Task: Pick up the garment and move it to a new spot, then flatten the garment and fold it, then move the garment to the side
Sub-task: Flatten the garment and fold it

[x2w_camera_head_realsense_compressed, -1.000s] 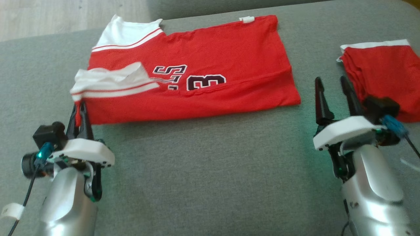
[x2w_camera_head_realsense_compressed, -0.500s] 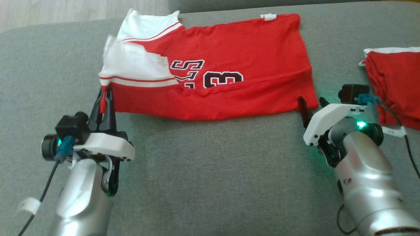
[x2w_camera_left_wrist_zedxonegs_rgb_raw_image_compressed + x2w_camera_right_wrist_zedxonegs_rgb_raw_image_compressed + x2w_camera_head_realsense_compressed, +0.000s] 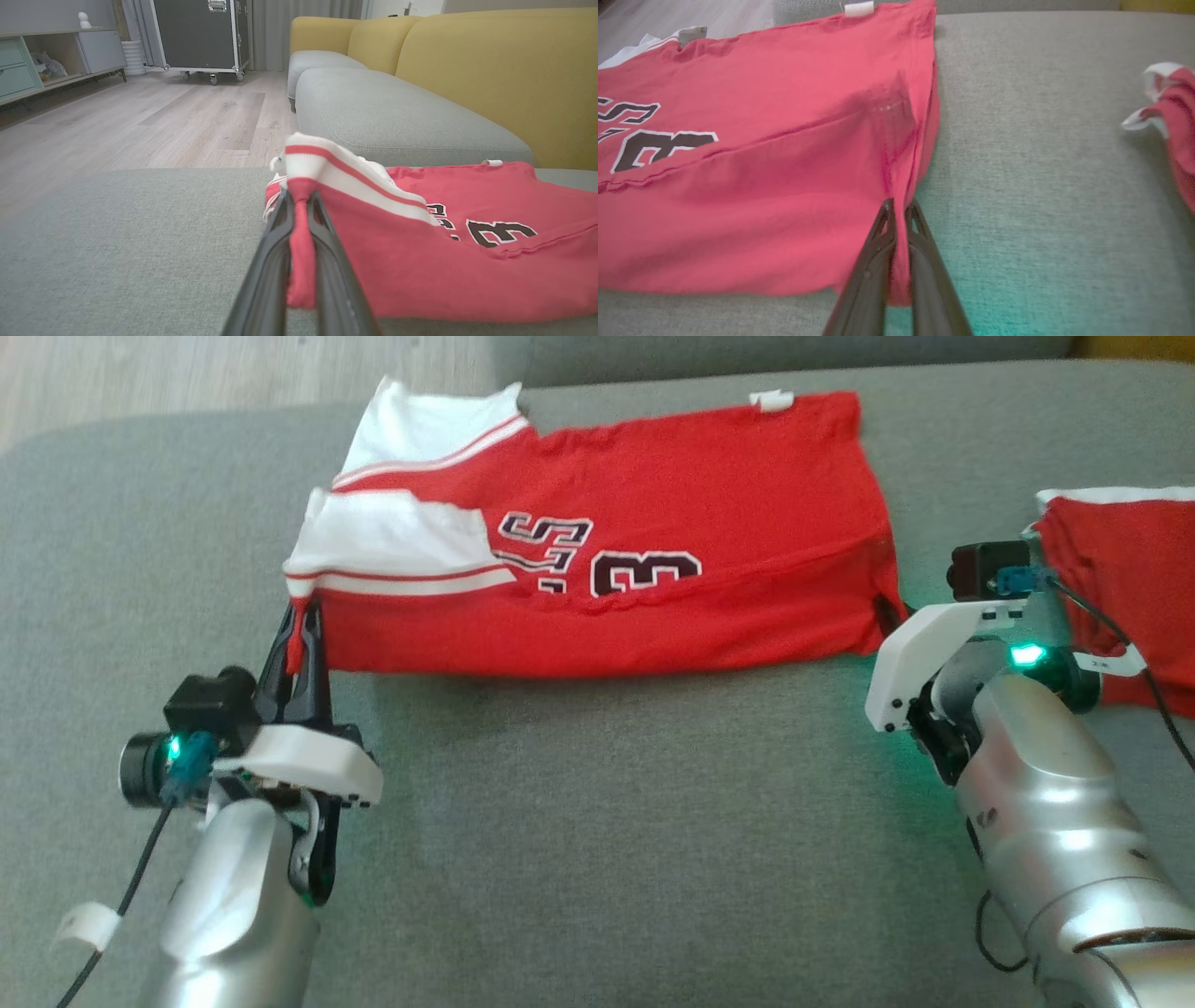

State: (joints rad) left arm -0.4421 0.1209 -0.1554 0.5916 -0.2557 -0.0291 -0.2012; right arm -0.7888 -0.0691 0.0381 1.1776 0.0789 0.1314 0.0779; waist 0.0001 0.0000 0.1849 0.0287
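Though the red-and-white numbered cotton jersey (image 3: 700,495) lay flat, half-folded, folding seemed unfinished. The left gripper (image 3: 301,621) and right gripper (image 3: 897,207) each clenched a near corner.

Dark, white-edged print shows on the red cloth jersey with white striped sleeves (image 3: 709,495): a big digit 3 (image 3: 644,574) with a letter S (image 3: 546,530) just beside it. Further characters vanish under the fold and can't be read. The small white tag (image 3: 771,399) on the far edge is too tiny to make out.
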